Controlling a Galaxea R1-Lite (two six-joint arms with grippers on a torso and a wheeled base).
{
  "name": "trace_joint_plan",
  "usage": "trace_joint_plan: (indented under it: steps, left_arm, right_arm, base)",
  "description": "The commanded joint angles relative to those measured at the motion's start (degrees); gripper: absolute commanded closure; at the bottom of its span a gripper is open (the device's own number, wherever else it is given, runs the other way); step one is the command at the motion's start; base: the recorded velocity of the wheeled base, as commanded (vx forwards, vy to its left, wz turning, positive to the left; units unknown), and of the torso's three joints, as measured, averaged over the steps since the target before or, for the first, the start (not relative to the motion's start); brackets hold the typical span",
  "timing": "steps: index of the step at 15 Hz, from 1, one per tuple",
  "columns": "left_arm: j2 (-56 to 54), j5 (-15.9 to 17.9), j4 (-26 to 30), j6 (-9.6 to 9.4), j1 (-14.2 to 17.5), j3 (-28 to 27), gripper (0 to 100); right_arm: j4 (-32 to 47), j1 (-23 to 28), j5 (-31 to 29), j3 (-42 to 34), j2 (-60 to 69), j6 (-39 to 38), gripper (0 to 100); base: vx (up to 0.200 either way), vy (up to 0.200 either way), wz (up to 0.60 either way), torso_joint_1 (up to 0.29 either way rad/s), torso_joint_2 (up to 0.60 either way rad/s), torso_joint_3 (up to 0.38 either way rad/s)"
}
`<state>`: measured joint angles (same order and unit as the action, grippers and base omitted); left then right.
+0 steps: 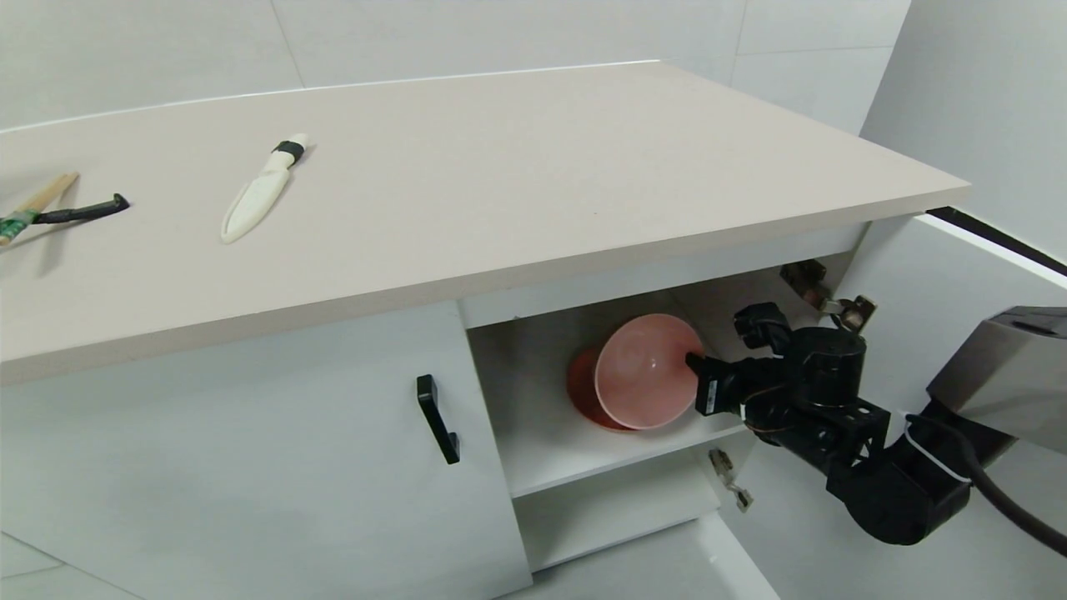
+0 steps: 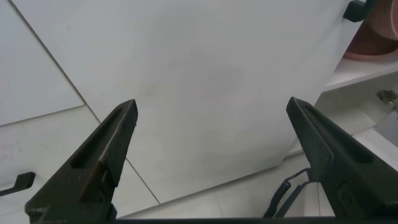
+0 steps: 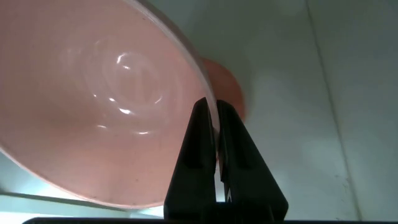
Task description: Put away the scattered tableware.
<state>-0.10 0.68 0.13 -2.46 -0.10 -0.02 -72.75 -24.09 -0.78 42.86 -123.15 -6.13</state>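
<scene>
The pink bowl [image 1: 646,371] is held tilted above the cupboard shelf [image 1: 550,442], its rim clamped in the right hand [image 1: 696,367]. If released tilted, it could be rolled off. The left hand [image 2: 211,149] is spread apart, empty.

Black right end effector [image 1: 693,364], black cable [image 1: 1000,500]

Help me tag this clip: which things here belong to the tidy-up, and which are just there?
Job: pink bowl in right gripper, red bowl, white utensil, wooden-handled utensil.
Just there: countertop, cabinet shelf, door handle.
</scene>
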Motion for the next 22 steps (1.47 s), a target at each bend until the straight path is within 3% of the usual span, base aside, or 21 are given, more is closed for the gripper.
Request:
trace_joint_plan:
  steps: [1,7,19,20,22]
  left_arm:
    - [0.1,0.02,0.04,0.0,0.01,0.02,0]
    - [0.1,0.02,0.04,-0.09,0.01,0.02,0]
    - [0.1,0.02,0.04,0.09,0.01,0.02,0]
    - [0.1,0.02,0.04,0.09,0.01,0.02,0]
    - [0.1,0.02,0.04,0.09,0.01,0.02,0]
  right_arm:
    - [0.07,0.8,0.16,0.82,-2.01,-0.02,100]
    - [2.27,0.8,0.34,5.04,-5.0,-0.02,100]
    - [1.91,0.62,0.34,5.04,-6.4,-0.02,100]
    - [1.91,0.53,0.34,5.04,-6.4,-0.02,0]
    - [1.91,0.27,0.43,4.95,-6.4,-0.02,0]
  base:
    - [0.0,0.0,0.0,0.0,0.0,0.0]
    - [0.0,0.0,0.0,0.0,0.0,0.0]
    - [0.0,0.0,0.0,0.0,0.0,0.0]
    - [0.0,0.0,0.0,0.0,0.0,0.0]
    - [0.0,0.0,0.0,0.0,0.0,0.0]
